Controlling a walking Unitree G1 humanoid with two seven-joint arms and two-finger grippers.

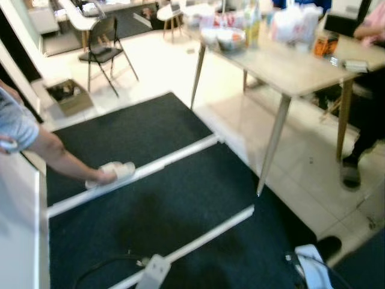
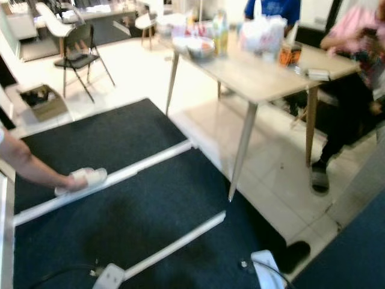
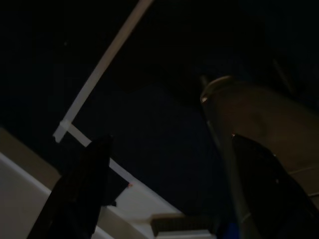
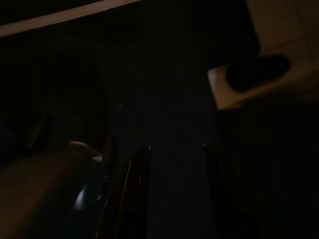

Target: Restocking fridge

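The groceries stand on a light wooden table (image 1: 301,69) at the far right: a bowl (image 1: 230,38), a bottle (image 1: 251,24), white plastic bags (image 1: 295,24) and an orange carton (image 1: 325,45). A white panel (image 1: 18,229) rises along the left edge; I cannot tell whether it belongs to the fridge. Both arms hang low over the black floor mat. In the dark left wrist view, my left gripper (image 3: 169,139) has its fingers apart with nothing between them. My right gripper (image 4: 177,147) is also open and holds nothing.
Black mats (image 1: 156,205) with white strips (image 1: 150,168) cover the floor ahead. A person's leg in a white slipper (image 1: 111,173) reaches in from the left. Another person (image 2: 355,72) sits at the table's right. A folding chair (image 1: 105,51) and a cardboard box (image 1: 67,96) are nearby.
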